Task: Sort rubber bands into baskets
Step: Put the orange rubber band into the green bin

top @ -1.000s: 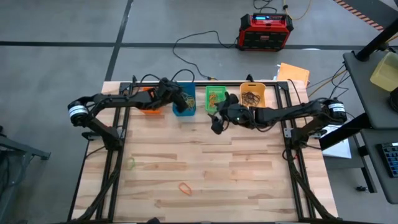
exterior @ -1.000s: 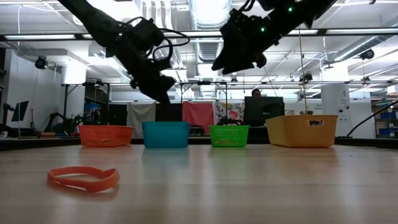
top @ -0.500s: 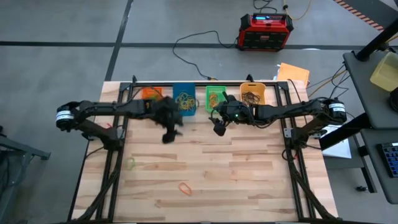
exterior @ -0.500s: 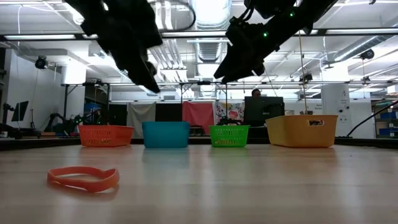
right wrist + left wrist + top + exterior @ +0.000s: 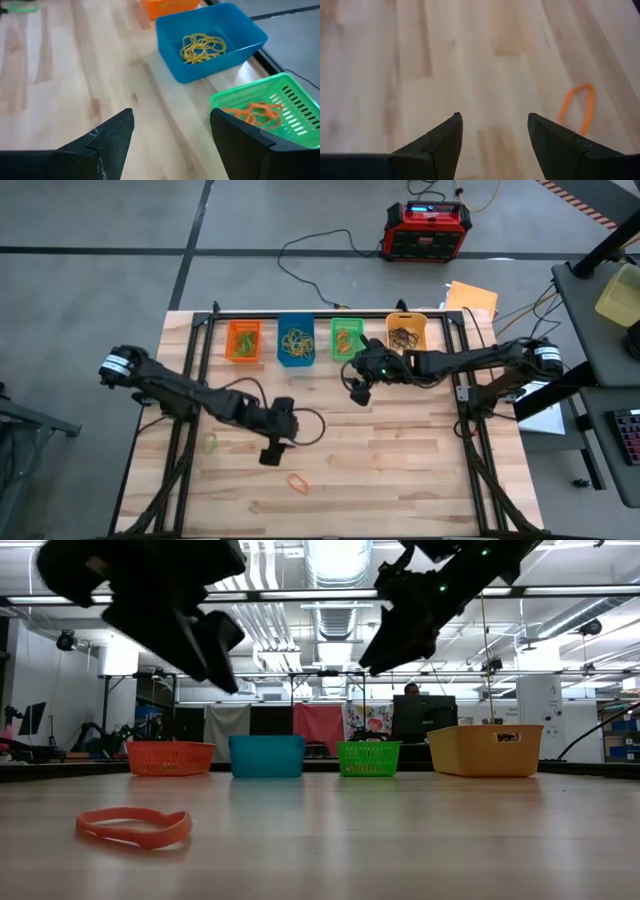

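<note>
- High view: a wooden table (image 5: 400,470) on a grey floor carries four baskets in a row along its far edge: orange basket (image 5: 243,341), blue basket (image 5: 296,342), green basket (image 5: 347,338) and a slightly larger yellow-orange basket (image 5: 406,332).
- Behind the table, a red-and-black box (image 5: 428,230) sits on the floor with cables trailing from it; the low view looks into a workshop with ceiling lights.
- Left gripper (image 5: 271,452) hangs over the middle of the table with fingers spread and nothing between them; a second ago it was up over the blue basket, partly closed.
- Right gripper (image 5: 359,392) hovers just in front of the green basket, fingers spread and empty, only slightly shifted from a second ago.
- An orange rubber band (image 5: 298,481) lies flat on the wood just beyond the left gripper, toward the near edge; the left wrist view shows it off to one side of the fingers, not between them.
- A green rubber band (image 5: 211,443) lies near the table's left side.
- Yellow bands fill the blue basket and orange ones the green basket in the right wrist view.
</note>
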Controlling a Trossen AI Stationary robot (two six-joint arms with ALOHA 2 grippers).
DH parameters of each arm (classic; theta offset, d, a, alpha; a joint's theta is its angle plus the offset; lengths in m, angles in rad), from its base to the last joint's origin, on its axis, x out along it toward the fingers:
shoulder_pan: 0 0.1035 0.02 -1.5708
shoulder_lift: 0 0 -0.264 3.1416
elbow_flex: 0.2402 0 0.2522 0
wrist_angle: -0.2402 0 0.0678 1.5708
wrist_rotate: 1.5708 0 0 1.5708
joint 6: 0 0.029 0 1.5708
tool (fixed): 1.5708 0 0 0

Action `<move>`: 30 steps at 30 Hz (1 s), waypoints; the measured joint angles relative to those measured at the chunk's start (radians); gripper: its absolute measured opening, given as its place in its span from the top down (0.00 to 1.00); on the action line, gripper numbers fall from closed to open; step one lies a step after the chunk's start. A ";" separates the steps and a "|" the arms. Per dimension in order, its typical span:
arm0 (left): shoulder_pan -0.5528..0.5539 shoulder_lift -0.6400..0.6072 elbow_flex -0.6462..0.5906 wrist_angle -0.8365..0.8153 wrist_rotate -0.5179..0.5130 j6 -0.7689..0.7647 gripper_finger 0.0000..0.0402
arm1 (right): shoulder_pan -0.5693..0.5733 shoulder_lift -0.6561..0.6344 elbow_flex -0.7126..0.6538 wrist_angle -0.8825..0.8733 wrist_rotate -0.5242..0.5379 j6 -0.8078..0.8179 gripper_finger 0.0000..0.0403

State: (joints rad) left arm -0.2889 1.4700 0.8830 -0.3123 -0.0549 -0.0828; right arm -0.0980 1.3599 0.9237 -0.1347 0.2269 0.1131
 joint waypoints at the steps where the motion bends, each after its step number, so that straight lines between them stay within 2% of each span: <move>1: -0.016 0.012 -0.002 0.004 -0.001 -0.029 0.48 | 0.011 -0.009 -0.001 -0.020 0.000 0.003 0.36; 5: -0.092 0.090 -0.003 0.038 -0.012 -0.132 0.48 | 0.063 -0.043 -0.015 -0.069 0.001 0.020 0.36; 11: -0.212 0.237 0.030 0.114 -0.094 -0.264 0.48 | 0.149 -0.113 -0.088 -0.078 0.002 0.088 0.36; 19: -0.282 0.372 0.097 0.113 -0.106 -0.361 0.51 | 0.238 -0.174 -0.150 -0.063 0.009 0.166 0.36; 26: -0.296 0.417 0.114 0.118 -0.151 -0.420 0.58 | 0.288 -0.168 -0.154 -0.064 0.009 0.176 0.36; 30: -0.300 0.416 0.114 0.123 -0.156 -0.431 0.71 | 0.305 -0.166 -0.154 -0.062 0.010 0.176 0.36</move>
State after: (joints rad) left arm -0.5892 1.8862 0.9970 -0.1898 -0.2108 -0.5143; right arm 0.2070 1.1934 0.7696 -0.1964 0.2367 0.2890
